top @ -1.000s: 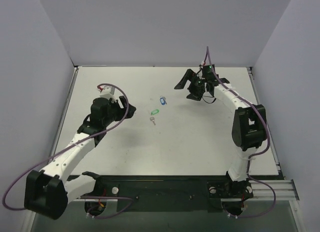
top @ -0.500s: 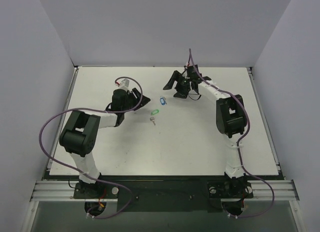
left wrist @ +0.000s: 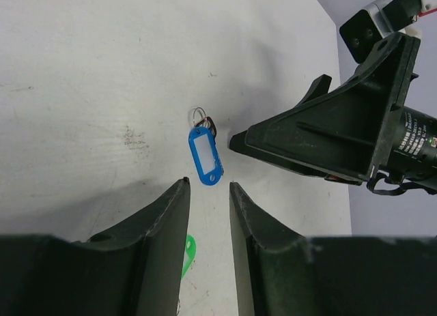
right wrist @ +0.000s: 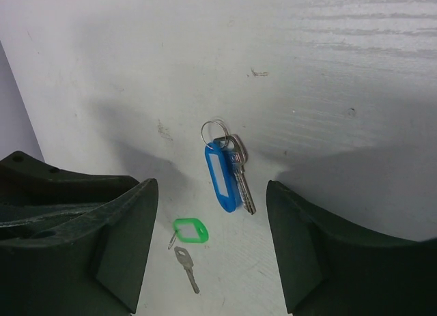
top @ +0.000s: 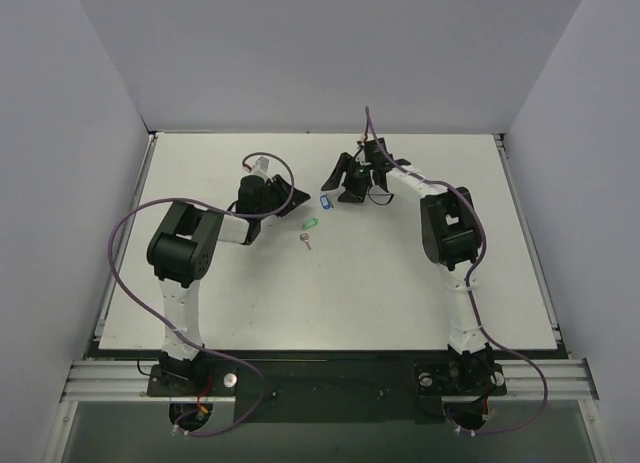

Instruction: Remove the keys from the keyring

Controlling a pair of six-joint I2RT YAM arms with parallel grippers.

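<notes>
Blue plastic key tag (right wrist: 222, 176) lies flat on the tabletop (right wrist: 355, 70). The silver key (right wrist: 240, 173) touches its side, and both hang on the thin ring (right wrist: 215, 132). Left hand (left wrist: 208, 185) and right hand (right wrist: 210, 188) flank the tag from opposite sides, both released and empty. Green tag (right wrist: 190, 231) lies near the blue tag, apart from it.

Suggested step: pin the tag body with one hand, pinch the key blade with the other, then work the key round the ring's coil.

Versus one second ago: both hands are closer to the tag and their jaws are narrower.
</notes>
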